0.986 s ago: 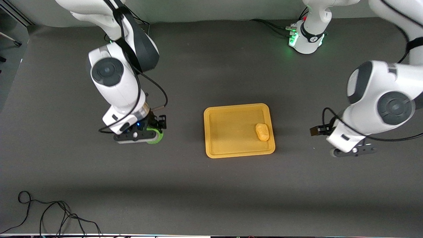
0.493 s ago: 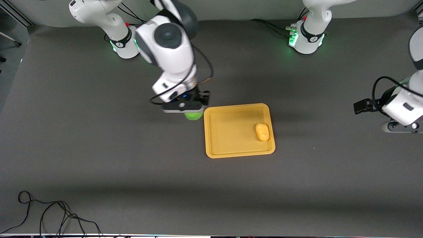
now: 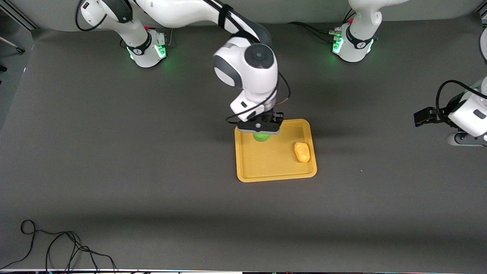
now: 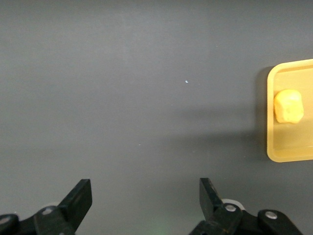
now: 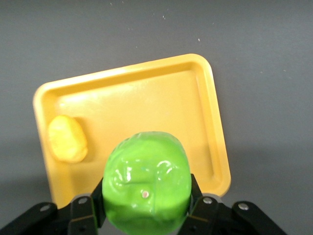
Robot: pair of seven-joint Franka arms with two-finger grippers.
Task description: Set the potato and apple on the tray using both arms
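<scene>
The yellow-orange tray (image 3: 266,161) lies mid-table. The potato (image 3: 302,152) rests in it near the rim toward the left arm's end; it also shows in the right wrist view (image 5: 68,139) and the left wrist view (image 4: 288,106). My right gripper (image 3: 260,132) is shut on the green apple (image 3: 261,137) and holds it over the tray's part toward the right arm's end, near the rim closest to the bases. In the right wrist view the apple (image 5: 146,183) sits between the fingers above the tray (image 5: 146,103). My left gripper (image 4: 145,200) is open and empty over bare table at the left arm's end (image 3: 466,140).
The table is a dark grey mat. A loose black cable (image 3: 57,247) lies near the front edge at the right arm's end. The two green-lit bases (image 3: 146,49) stand along the back edge.
My right arm has carried the apple from the right arm's end of the table to over the tray. My left arm has drawn back from the tray and is still moving away.
</scene>
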